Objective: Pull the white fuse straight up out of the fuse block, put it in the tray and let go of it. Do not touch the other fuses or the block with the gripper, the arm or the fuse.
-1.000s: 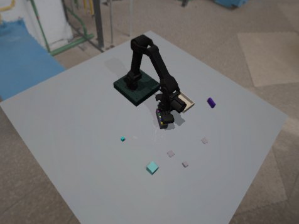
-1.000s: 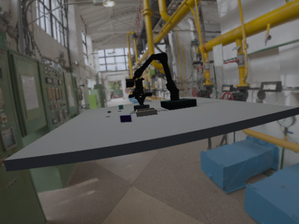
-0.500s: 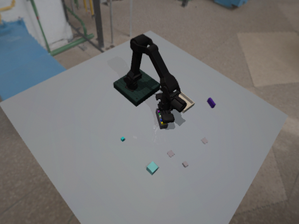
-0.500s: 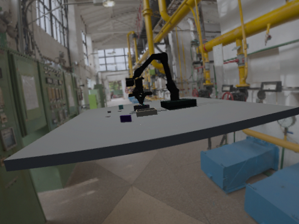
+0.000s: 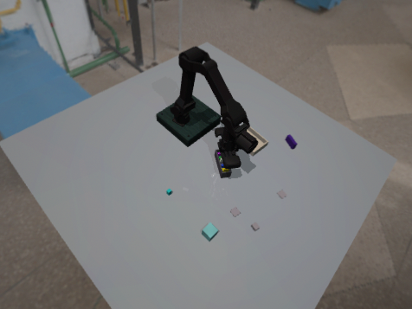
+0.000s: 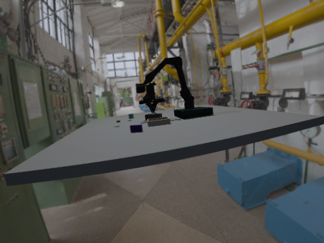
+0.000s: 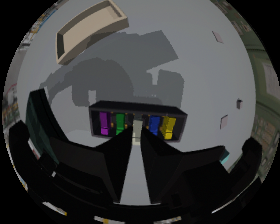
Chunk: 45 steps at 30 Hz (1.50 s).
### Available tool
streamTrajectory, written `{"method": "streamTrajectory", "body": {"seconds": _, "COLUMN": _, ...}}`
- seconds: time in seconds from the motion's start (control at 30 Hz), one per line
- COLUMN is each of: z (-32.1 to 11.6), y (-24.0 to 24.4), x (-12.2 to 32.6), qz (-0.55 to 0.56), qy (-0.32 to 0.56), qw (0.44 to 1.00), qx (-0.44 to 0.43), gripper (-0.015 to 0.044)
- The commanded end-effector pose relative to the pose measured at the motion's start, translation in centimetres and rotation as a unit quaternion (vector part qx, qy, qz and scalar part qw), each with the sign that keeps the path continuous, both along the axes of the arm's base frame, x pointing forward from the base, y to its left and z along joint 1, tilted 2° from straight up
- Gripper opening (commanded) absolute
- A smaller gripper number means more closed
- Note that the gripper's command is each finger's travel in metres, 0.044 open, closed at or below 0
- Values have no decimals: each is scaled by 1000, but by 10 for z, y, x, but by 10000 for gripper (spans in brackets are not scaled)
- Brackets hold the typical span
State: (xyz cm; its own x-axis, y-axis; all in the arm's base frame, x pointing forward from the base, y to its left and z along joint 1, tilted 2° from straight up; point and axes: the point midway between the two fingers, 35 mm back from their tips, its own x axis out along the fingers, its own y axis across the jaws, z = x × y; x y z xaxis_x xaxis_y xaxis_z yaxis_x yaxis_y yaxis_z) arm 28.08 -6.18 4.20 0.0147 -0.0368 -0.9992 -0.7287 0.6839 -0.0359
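My gripper (image 7: 136, 131) (image 6: 153, 112) points down over the fuse block (image 7: 137, 106) (image 5: 224, 175) (image 6: 148, 116). It is shut on the white fuse (image 7: 137, 127), the middle one in the row. In the wrist view the white fuse's near end shows past the block's near edge; whether it is fully clear of its slot cannot be told. Purple (image 7: 104, 123) and green (image 7: 120, 124) fuses stand on its left, blue (image 7: 154, 125) and yellow (image 7: 168, 127) on its right. The beige tray (image 7: 118, 11) (image 5: 261, 148) (image 6: 158, 122) shows no fuse in the wrist view. In the top view the gripper hides part of the block.
A purple block (image 5: 291, 141) (image 6: 136, 128) lies beyond the tray. A teal cube (image 5: 209, 231), a small teal cube (image 5: 169, 191) and several small pinkish pieces lie farther out. The arm's dark green base plate (image 5: 201, 127) (image 6: 204, 112) is near the block and tray.
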Motion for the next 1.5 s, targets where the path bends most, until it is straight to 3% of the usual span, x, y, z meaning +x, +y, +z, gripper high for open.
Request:
{"method": "streamTrajectory", "body": {"seconds": 0.0, "z": 3, "y": 0, "x": 0, "qz": 0, "qy": 0, "qw": 1000, "qx": -1, "gripper": 0}}
{"method": "streamTrajectory", "body": {"seconds": 1.47, "z": 26, "y": 0, "x": -1, "qz": 2, "qy": 0, "qw": 1000, "qx": -3, "gripper": 0}}
